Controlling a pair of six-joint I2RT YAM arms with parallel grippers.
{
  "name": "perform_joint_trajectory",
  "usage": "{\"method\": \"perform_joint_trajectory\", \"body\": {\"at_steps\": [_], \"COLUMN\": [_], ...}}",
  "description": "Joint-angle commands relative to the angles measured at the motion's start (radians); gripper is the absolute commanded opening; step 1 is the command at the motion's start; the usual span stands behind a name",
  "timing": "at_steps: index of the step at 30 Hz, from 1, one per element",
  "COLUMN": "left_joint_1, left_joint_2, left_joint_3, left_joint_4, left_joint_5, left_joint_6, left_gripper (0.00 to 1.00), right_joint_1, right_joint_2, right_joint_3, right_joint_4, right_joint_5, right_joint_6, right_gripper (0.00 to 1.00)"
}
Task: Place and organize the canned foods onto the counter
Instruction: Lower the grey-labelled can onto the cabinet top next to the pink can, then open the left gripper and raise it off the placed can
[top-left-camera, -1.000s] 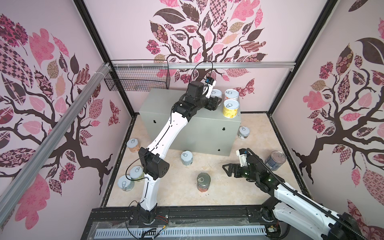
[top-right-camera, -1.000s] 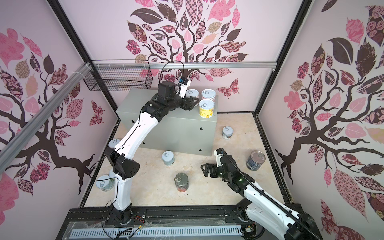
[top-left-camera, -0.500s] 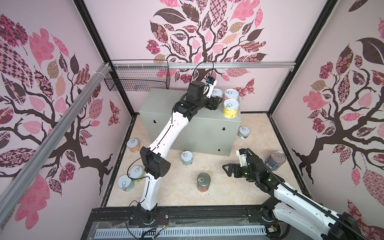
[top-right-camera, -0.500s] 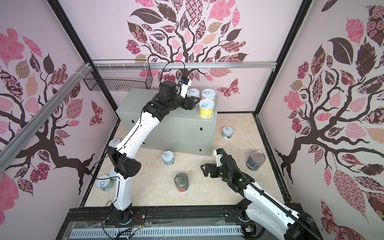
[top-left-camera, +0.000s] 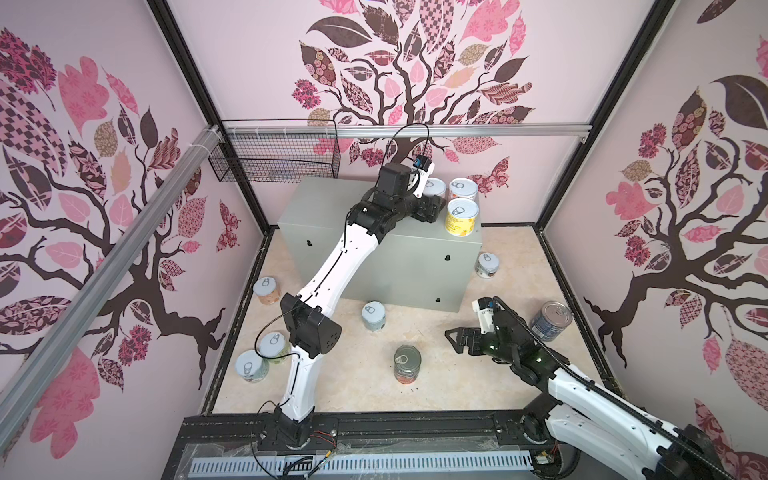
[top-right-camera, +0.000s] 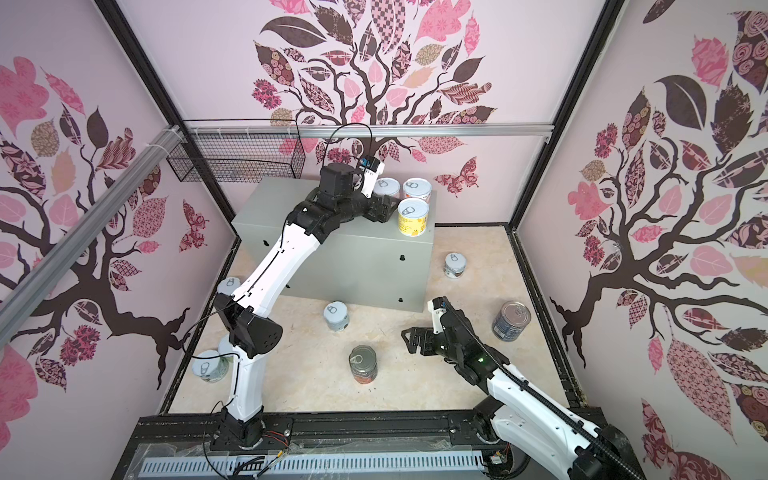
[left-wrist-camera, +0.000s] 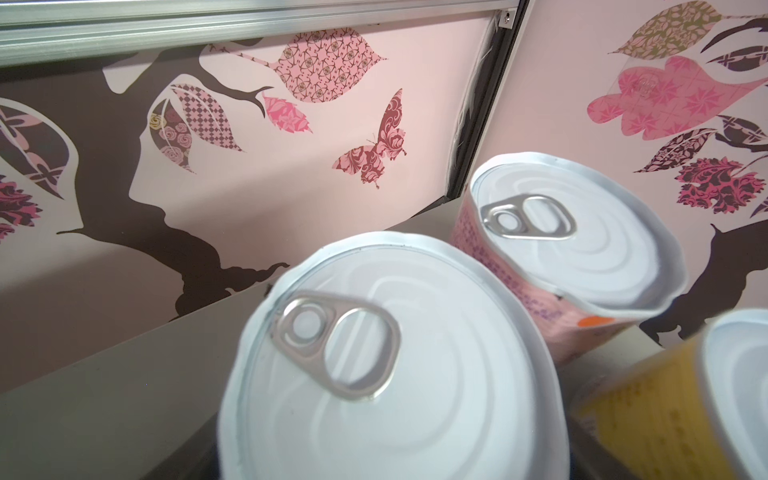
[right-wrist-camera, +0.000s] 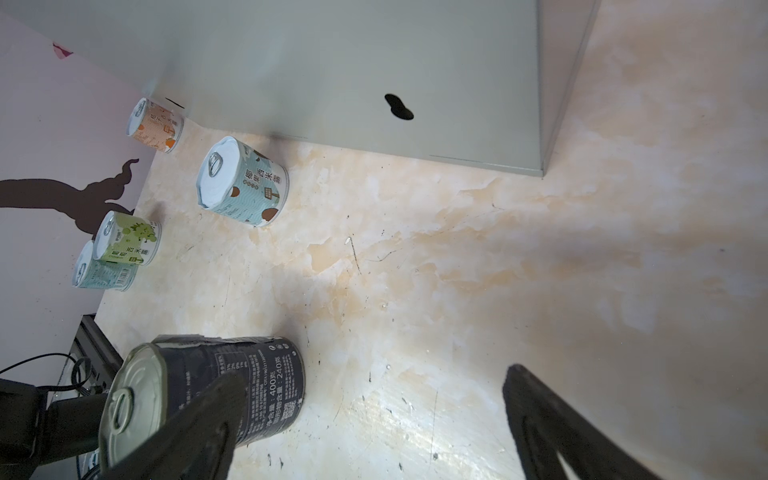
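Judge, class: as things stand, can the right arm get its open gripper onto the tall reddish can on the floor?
Probably yes. The right gripper hangs open beside the reddish can, with only bare floor between them and no other can in the gap.

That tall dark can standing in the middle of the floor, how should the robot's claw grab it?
Probably around its round side wall, below the rim. The tall dark can stands upright with open floor around it, and the open right gripper sits beside it, so a sideways approach from that side suits.
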Motion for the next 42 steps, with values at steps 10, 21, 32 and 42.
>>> {"method": "perform_joint_trajectory", "body": {"at_steps": [10, 21, 32, 42], "left_joint_1": [-0.007, -0.007, -0.009, -0.01], "left_joint_2": [-0.022, -0.072, -0.192, -0.431], "left_joint_3": [0.048, 0.048, -0.05, -0.336], "left_joint_4": [-0.022, -0.04, -0.035, -0.022], "left_joint_5": [-0.019, -0.046, -0.08, -0.156], "left_joint_6": [0.005, 0.001, -0.017, -0.072], "left_gripper": [0.92, 0.94, 0.94, 0.97], "right_joint_1": [0.0, 0.0, 0.0, 0.0], "right_joint_2": [-0.032, -0.077, -0.152, -0.192], "right_joint_3": [0.054, 0.091, 0.135, 0.17], "right_joint_4": [-0.031, -0.084, -0.177, -0.26], "right_joint_5": [0.014, 0.03, 0.058, 0.106], "right_joint_6": [-0.01, -0.007, 0.003, 0.002], "right_gripper": [1.0, 1.0, 1.0, 1.0]}}
